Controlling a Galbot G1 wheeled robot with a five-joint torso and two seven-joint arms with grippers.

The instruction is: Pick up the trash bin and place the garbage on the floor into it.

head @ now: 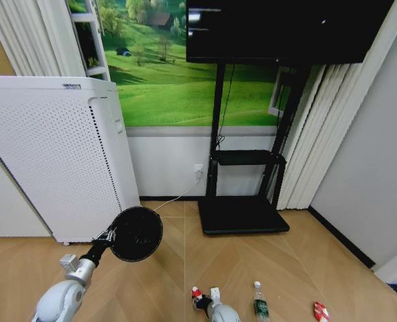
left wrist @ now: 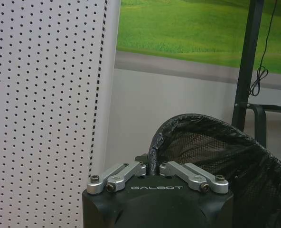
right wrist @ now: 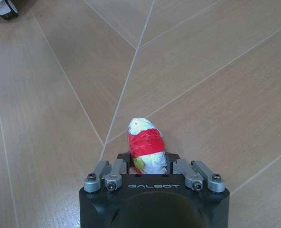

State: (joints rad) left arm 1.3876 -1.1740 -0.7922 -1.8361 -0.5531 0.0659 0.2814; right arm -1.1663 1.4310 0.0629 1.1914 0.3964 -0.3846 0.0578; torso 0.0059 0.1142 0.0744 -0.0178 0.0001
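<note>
Bin raised, one scrap in hand.
I'm holding the round black mesh trash bin (head: 137, 233) aloft by its rim, left tool (left wrist: 152, 167) clenched; right tool (right wrist: 152, 167) is gripping a crumpled red-and-white wrapper (right wrist: 145, 147) above the wooden floor (right wrist: 216, 71).

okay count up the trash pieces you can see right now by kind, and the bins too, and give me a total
Red-and-white pieces: 2, one in the right gripper, one on the floor
Clear plastic bottles: 1, lying on the floor
Trash bins: 1, black, held up by its rim in the left gripper
Total: 4
</note>
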